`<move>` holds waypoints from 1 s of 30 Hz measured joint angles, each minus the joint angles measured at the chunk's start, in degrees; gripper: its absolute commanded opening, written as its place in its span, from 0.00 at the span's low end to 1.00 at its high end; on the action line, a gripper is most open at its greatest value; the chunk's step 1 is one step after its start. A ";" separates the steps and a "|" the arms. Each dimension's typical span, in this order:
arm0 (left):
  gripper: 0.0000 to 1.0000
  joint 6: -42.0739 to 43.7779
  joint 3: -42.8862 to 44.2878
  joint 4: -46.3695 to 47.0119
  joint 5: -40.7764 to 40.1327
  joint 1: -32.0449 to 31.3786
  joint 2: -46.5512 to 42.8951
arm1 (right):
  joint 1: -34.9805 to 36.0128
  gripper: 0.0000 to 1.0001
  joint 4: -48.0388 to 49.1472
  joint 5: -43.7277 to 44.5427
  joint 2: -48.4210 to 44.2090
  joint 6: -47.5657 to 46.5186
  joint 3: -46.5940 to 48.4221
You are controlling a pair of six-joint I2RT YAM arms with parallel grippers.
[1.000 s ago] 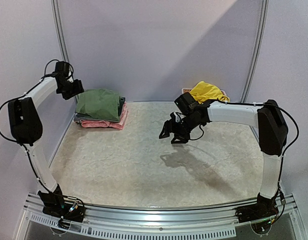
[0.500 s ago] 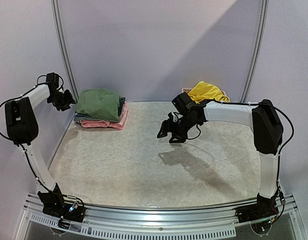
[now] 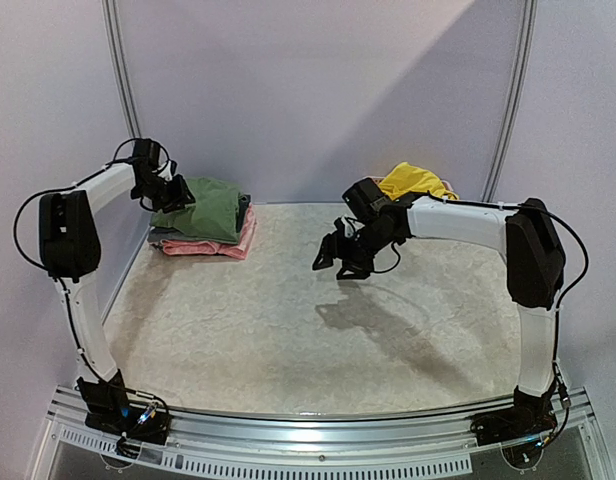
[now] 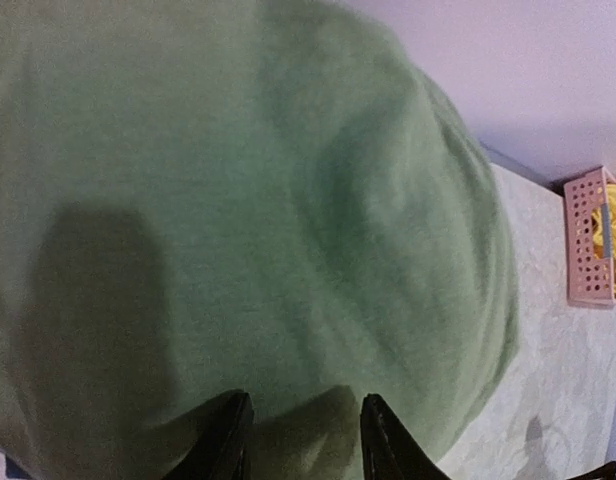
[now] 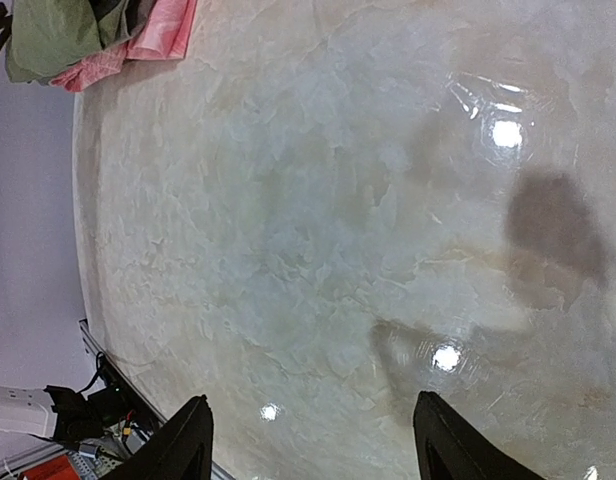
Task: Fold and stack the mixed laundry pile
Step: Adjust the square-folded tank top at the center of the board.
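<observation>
The left claw (image 3: 176, 196) has swung onto the green shirt (image 3: 213, 208), half open. The right claw (image 3: 333, 268) hangs open over the shiny pale counter (image 3: 288, 330); the walls (image 3: 318, 90) are purple.

Marbled beige table (image 3: 288, 330) bears 1 folded stack (image 3: 206, 228) far left, 1 pink basket (image 4: 585, 235) far right.
</observation>
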 measured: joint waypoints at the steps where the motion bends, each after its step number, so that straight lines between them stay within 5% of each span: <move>1: 0.38 0.48 0.04 0.00 -0.04 -0.22 0.98 | 0.00 0.69 -0.26 0.02 0.00 -0.20 0.04; 19: 0.35 2.05 14.34 2.32 -2.08 -0.48 6.23 | 0.00 0.69 -4.11 1.38 0.00 -2.45 -0.70; 30: 0.28 -3.13 23.71 9.25 3.76 -2.75 15.87 | 0.00 0.69 -6.40 2.08 -0.02 -4.04 -0.70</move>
